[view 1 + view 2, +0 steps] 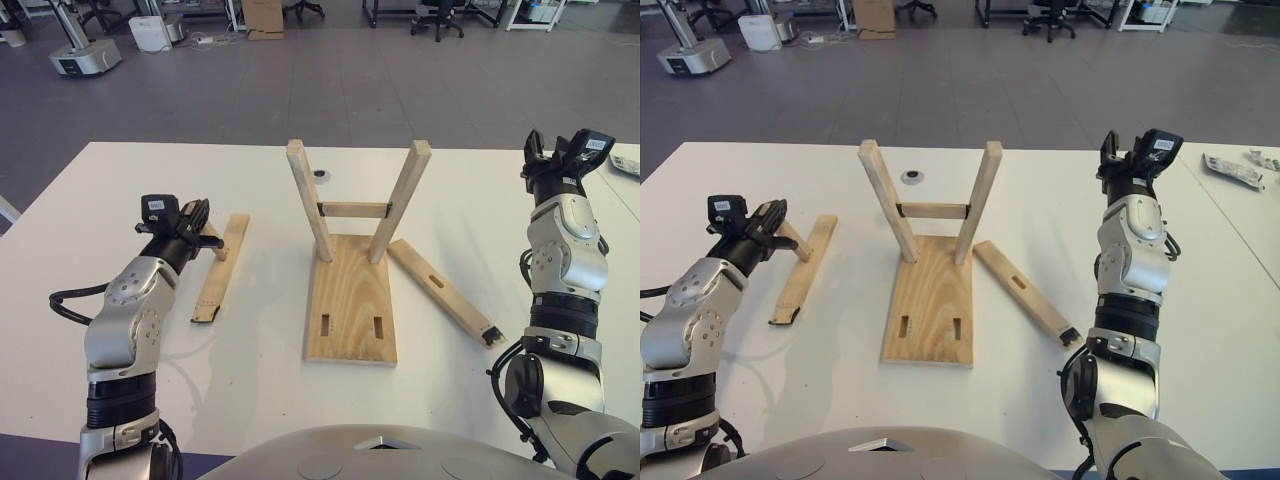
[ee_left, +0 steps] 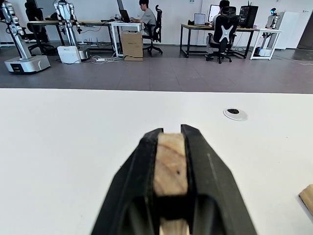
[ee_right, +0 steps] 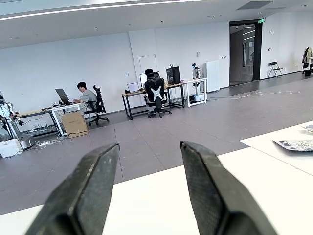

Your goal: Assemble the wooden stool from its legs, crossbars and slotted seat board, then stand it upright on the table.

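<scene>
Seat board (image 1: pixel 350 300) lies flat on the table (image 1: pixel 120 200), in the middle in front of me. Two legs (image 1: pixel 310 200) stand up from its far end, leaning apart toward their tops, and a crossbar (image 1: pixel 355 210) joins them partway up. Two slots (image 1: pixel 326 323) at its near end are unfilled. A third leg (image 1: pixel 445 292), slotted, lies flat on the table just right of the board, angled away from it. A fourth leg (image 1: pixel 222 266) lies flat to the left of the board. My left fingers (image 2: pixel 137 176) are clenched on a short wooden bar (image 2: pixel 170 164). It is raised over the table just left of the fourth leg, and I cannot tell whether the two touch. My right fingers (image 3: pixel 93 186) are spread apart, grasping nothing, raised above the table's right side, well apart from the wood. A round grommet (image 1: pixel 320 174) sits in the table behind the standing legs.
</scene>
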Controlling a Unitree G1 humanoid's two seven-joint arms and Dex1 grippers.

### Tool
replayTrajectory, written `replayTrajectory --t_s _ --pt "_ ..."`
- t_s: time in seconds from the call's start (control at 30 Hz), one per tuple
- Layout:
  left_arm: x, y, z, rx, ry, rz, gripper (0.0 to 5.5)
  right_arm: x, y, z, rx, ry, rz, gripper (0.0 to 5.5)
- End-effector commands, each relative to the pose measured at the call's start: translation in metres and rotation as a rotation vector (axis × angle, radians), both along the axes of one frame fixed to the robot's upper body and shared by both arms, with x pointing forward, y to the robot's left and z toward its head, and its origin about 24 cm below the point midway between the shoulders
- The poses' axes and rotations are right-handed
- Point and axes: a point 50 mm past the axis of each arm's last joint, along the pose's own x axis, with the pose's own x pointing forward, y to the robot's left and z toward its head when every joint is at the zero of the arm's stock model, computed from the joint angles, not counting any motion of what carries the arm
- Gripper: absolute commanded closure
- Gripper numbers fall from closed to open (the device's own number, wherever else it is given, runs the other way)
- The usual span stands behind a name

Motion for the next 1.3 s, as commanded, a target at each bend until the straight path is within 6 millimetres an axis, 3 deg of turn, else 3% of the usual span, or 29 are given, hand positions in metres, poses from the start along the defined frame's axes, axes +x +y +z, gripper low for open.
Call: replayTrajectory --t_s 0.03,0.27,0.43,0.63,0.83,1.07,1.3 --pt "-0.009 0.01 -0.033 0.006 0.144 0.088 5.09 -0.002 0.003 0.001 -0.007 -0.005 0.004 3.2" --pt "-0.006 0.026 -0.051 -0.005 0.196 0.124 5.09 -0.002 0.009 -0.002 0.004 0.001 0.019 3.2" --pt "-0.024 0.011 -0.072 0.151 0.312 -0.031 5.09 -0.003 0.013 -0.003 0.009 0.002 0.027 3.2" --pt "-0.057 -0.001 -0.085 -0.059 0.371 -0.015 5.09 -0.007 0.01 -0.005 0.012 0.012 0.009 3.2" --pt "-0.071 -0.028 -0.073 -0.141 0.38 -0.079 5.09 -0.01 0.011 -0.008 0.02 0.019 -0.003 3.2" --pt "-0.049 -0.03 -0.059 -0.033 0.37 -0.14 5.09 -0.012 0.014 -0.012 0.035 0.025 -0.007 3.2" --pt "-0.035 -0.04 -0.058 0.03 0.412 -0.234 5.09 -0.016 0.017 -0.017 0.052 0.035 -0.015 3.2"
